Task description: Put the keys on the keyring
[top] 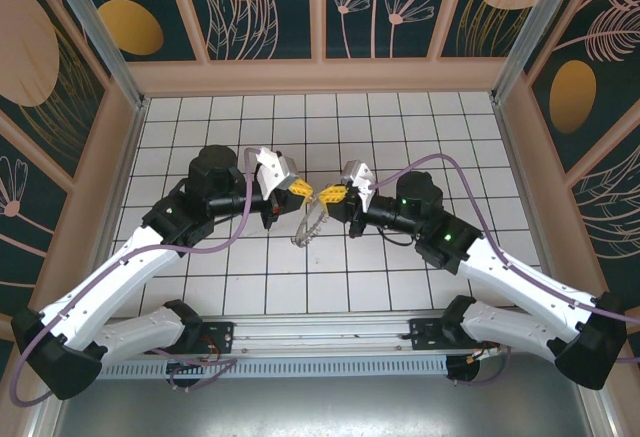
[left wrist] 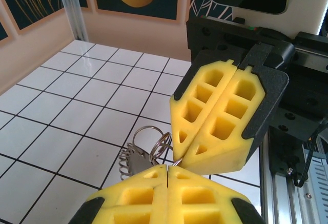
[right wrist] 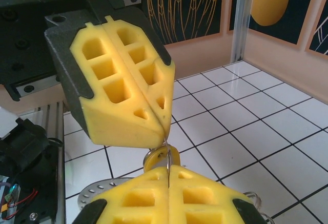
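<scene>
Yellow fingers (right wrist: pixel 138 198) on right gripper (right wrist: pixel 168 175) and left gripper (right wrist: pixel 165 129) press together tip to tip, both apparently pinching the keyring (top: pixel 310 225), hanging above the worktop (top: pixel 400 117). Keys I can't pick out; I judge threading unfinished.

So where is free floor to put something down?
Free: the tile rows between the back wall and the arms, and the strip between the arms and the near rail. Crowded: the middle, where the left fingers and right fingers pinch the keyring.

White tiled floor (top: pixel 400 127), floral teal walls (top: pixel 260 7)
</scene>
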`<act>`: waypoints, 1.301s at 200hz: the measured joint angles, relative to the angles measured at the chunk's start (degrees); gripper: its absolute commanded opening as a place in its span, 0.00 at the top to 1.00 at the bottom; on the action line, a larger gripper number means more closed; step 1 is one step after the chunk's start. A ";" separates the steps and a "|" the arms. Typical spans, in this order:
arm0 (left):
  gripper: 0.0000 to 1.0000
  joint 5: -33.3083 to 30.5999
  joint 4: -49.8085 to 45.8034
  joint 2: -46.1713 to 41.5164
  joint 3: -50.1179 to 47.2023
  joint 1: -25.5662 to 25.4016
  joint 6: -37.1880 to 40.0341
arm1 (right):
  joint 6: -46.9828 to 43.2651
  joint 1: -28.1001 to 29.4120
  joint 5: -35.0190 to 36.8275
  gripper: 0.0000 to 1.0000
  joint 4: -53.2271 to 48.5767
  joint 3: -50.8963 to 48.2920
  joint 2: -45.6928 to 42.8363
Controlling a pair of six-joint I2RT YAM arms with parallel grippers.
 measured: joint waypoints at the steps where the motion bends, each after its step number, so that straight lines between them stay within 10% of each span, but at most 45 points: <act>1: 1.00 0.00 0.00 0.02 0.00 0.00 0.00 | 0.00 0.00 0.00 1.00 0.00 0.00 0.00; 260: 1.00 0.98 -1.55 -1.51 0.00 0.00 0.00 | 0.00 0.02 0.33 1.00 0.83 -0.04 -0.55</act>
